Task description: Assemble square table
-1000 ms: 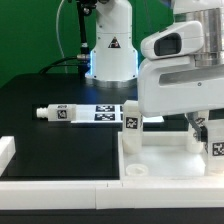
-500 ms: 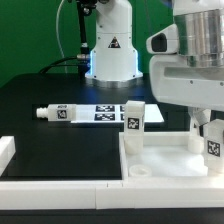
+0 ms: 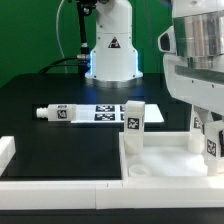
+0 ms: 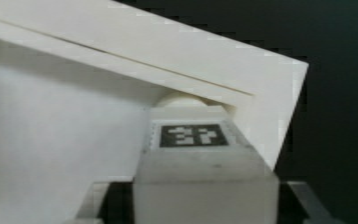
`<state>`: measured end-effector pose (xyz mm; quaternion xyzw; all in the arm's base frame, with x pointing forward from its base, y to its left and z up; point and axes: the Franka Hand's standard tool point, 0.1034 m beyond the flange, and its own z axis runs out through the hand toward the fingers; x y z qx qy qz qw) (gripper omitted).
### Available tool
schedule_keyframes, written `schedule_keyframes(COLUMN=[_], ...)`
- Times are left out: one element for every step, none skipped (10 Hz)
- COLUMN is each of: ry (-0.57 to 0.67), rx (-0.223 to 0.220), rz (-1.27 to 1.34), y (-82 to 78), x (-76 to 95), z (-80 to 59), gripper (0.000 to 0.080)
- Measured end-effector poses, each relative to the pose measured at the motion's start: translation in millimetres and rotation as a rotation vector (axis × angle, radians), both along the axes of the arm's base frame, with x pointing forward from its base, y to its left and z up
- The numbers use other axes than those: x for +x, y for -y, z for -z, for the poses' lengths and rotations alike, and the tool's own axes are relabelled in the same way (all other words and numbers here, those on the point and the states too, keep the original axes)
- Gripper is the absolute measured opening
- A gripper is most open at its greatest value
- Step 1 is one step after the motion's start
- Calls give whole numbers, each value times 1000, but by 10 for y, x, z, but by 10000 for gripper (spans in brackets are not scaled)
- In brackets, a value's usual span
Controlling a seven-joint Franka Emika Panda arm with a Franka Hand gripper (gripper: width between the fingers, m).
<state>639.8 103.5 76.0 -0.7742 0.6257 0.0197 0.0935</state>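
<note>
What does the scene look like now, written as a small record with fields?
slab: white plastic square slab with raised rim, flat on black table
standing leg: short white tagged leg, upright at a slab corner
held leg: second white tagged leg, upright at another corner, gripper shut on it
loose leg: third white tagged leg, lying on the table

I'm seeing the white rimmed plastic square slab (image 3: 165, 160) lying near right, one chunky white tagged leg (image 3: 134, 120) standing at its far-left corner, a second leg (image 3: 58, 113) lying left.
</note>
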Motion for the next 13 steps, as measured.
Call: schedule_keyframes(ry=[-26, -46, -56, -51, -50, -65, -47, -25, -4, -2, 21, 33, 47], rx=[46, 90, 112, 109, 101, 96, 77, 73, 74, 62, 56, 52, 44], rz=[173, 335, 393, 362, 291, 186, -5, -212, -342, -368, -480, -535, -607], y=[-8, -42, -51, -54, -58, -75, -73, -74, -85, -163, -146, -119, -115], x=[1, 6, 10, 7, -12, -64, -70, -50, -22, -42, -45, -41, -42], z=[6, 10, 10, 10, 15, 39, 32, 10, -6, -22, -5, -3, -1], gripper=[286, 287, 287, 287, 295, 295, 473, 608, 608, 637, 647, 647, 649])
